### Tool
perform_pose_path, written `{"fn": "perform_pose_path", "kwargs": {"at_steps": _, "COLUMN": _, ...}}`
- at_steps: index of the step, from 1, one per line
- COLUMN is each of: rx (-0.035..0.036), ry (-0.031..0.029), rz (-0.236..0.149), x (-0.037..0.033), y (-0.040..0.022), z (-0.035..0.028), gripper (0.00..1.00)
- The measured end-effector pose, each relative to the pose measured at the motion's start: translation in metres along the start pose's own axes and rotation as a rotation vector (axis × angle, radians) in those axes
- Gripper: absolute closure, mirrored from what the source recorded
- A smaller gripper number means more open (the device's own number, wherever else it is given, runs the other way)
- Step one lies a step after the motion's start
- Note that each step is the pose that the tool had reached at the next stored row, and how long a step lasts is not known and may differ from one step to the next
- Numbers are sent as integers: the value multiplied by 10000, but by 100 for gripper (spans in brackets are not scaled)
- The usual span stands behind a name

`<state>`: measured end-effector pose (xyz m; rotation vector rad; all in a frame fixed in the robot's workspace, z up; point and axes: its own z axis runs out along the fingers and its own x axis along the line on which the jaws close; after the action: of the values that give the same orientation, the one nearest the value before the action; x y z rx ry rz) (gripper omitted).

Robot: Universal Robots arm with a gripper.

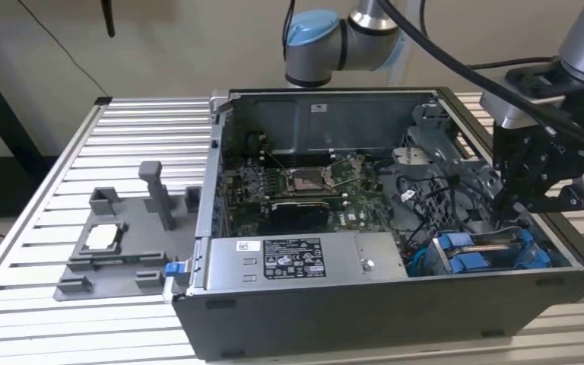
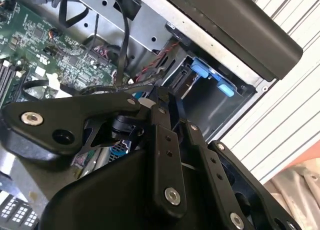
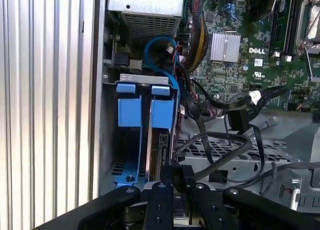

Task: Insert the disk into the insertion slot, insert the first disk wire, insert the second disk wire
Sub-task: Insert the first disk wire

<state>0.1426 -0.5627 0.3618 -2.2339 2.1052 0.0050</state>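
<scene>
We see only the blue tabs (image 3: 160, 90) and a thin edge of the disk (image 3: 149, 140); the rest is sunk in its bay (image 3: 142, 79). The tip of the gripper (image 1: 518, 205) is lost among dark cables (image 1: 432, 199). The arm (image 1: 345, 36) runs past the exterior view's top edge.

The open computer case (image 1: 373, 319) sits on the counter (image 1: 140, 122) toward its edge at the exterior view's right — a fixture tray (image 1: 119, 262) lies beside it, nearer the opposite edge. In the case, the power supply (image 1: 292, 258) lines the near wall, the motherboard (image 1: 303, 182) behind it; the disk (image 1: 480, 258) stands in the near corner bay — the pincer (image 1: 517, 204) just above.
</scene>
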Motion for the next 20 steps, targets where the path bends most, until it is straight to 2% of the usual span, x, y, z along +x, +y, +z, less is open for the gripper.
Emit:
{"fn": "perform_pose_path", "kwargs": {"at_steps": 2, "rx": -51, "ry": -37, "rz": 4, "x": 8, "y": -36, "z": 12, "gripper": 81}}
{"fn": "perform_pose_path", "kwargs": {"at_steps": 4, "rx": -63, "ry": -44, "rz": 34, "x": 15, "y": -43, "z": 23, "gripper": 81}}
{"fn": "perform_pose_path", "kwargs": {"at_steps": 10, "rx": -81, "ry": -35, "rz": 242, "x": 71, "y": -44, "z": 42, "gripper": 81}}
{"fn": "perform_pose_path", "kwargs": {"at_steps": 14, "rx": -80, "ry": -39, "rz": 274, "x": 73, "y": -43, "z": 45, "gripper": 81}}
{"fn": "perform_pose_path", "kwargs": {"at_steps": 17, "rx": -67, "ry": -37, "rz": 517, "x": 76, "y": -42, "z": 72, "gripper": 81}}
{"fn": "perform_pose_path", "kwargs": {"at_steps": 20, "rx": -62, "ry": -71, "rz": 604, "x": 81, "y": -71, "z": 112, "gripper": 81}}
